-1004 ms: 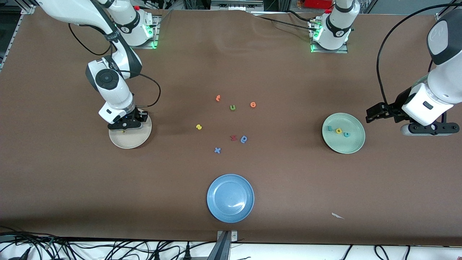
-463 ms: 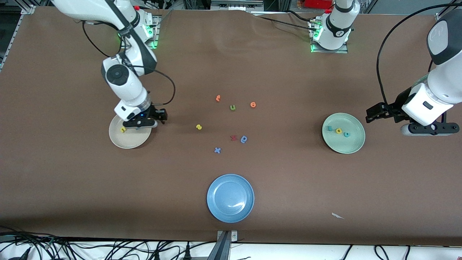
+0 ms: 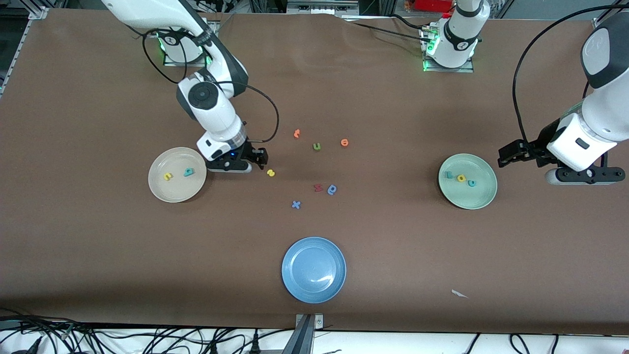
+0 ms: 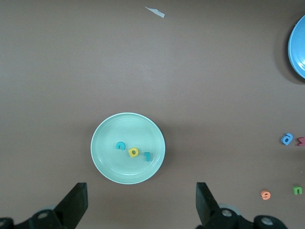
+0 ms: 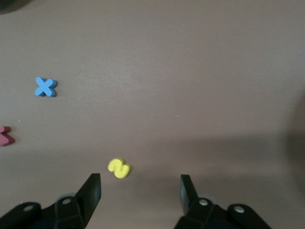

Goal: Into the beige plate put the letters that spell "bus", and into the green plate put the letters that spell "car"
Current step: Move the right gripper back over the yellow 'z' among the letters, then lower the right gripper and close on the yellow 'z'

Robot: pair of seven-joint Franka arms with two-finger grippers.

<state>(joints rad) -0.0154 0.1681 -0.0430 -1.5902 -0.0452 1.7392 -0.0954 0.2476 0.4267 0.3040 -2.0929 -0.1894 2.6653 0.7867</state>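
Observation:
The beige plate (image 3: pixel 177 192) holds a yellow u (image 3: pixel 168 176) and a teal b (image 3: pixel 188 172). My right gripper (image 3: pixel 256 158) is open and empty just above the table, between that plate and the yellow s (image 3: pixel 270 172). In the right wrist view the s (image 5: pixel 119 168) lies flat just ahead of the open right gripper (image 5: pixel 140 183), near one finger. The green plate (image 3: pixel 471 199) carries a teal r (image 3: pixel 448 174), a yellow a (image 3: pixel 461 178) and a teal c (image 3: pixel 471 183). My left gripper (image 3: pixel 506 155) waits open beside the green plate (image 4: pixel 127 126), toward the left arm's end.
Loose letters lie mid-table: orange ones (image 3: pixel 297 133) (image 3: pixel 344 142), a green u (image 3: pixel 317 146), a red one (image 3: pixel 318 187), a blue one (image 3: pixel 332 189) and a blue x (image 3: pixel 296 204). A blue plate (image 3: pixel 313 287) sits nearest the front camera. A paper scrap (image 3: pixel 459 294) lies near the front edge.
My right gripper has left the beige plate and travelled toward mid-table, passing beside the yellow s, with its jaws wider. The u and b now show in the plate. The left arm has not moved.

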